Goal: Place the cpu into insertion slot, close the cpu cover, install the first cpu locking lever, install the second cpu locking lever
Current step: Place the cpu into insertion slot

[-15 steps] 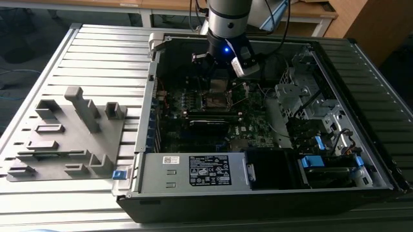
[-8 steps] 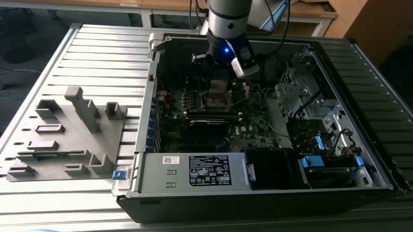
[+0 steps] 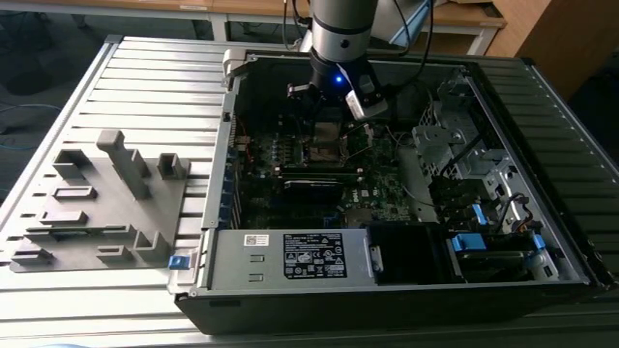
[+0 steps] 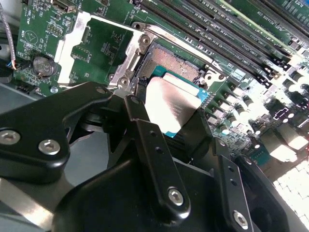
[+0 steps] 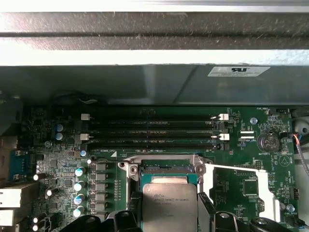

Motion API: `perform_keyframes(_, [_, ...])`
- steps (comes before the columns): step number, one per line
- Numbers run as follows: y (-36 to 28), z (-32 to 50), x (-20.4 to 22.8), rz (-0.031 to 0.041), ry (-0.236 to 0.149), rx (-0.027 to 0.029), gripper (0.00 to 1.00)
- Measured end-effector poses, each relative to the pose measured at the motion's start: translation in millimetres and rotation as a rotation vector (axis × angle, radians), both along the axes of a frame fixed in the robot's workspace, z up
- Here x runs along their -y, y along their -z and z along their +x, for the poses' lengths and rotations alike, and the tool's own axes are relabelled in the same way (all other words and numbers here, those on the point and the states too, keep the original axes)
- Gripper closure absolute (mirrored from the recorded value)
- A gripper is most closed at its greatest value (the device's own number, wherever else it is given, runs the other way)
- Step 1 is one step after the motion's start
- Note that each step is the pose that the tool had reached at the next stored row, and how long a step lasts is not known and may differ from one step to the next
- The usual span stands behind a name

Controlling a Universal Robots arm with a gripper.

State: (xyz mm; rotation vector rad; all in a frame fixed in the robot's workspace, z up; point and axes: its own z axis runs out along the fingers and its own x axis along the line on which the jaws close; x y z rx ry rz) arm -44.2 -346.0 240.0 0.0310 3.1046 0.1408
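Pincer (image 4: 169, 110) clamped on cpu (image 5: 169, 205), at insertion slot (image 5: 166, 170), cpu cover (image 4: 70, 41) swung open

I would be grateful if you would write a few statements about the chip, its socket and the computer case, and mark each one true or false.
1. The claw grips the chip between its fingers. True.
2. The metal cover is closed over the socket. False: the cover is swung open to one side, and the socket's contacts lie bare beyond the chip.
3. The computer case lies open, with its circuit board showing. True.
4. The grey plastic holder sits inside the case. False: it lies on the ribbed table outside the case, toward the exterior view's left.
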Motion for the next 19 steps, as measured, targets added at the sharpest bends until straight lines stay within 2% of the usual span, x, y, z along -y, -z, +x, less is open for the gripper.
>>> perform_keyframes(5, [1.8, 0.0, -0.1, 0.0003, 0.000, 0.0003, 0.46])
perform_keyframes(11, [9.7, 0.0, 0.0, -0.0006, 0.000, 0.0002, 0.46])
perform_keyframes(17, [10.4, 0.0, 0.0, -0.0007, 0.001, 0.0002, 0.46])
perform_keyframes(19, [10.6, 0.0, -0.1, -0.0006, 0.016, 0.0002, 0.46])
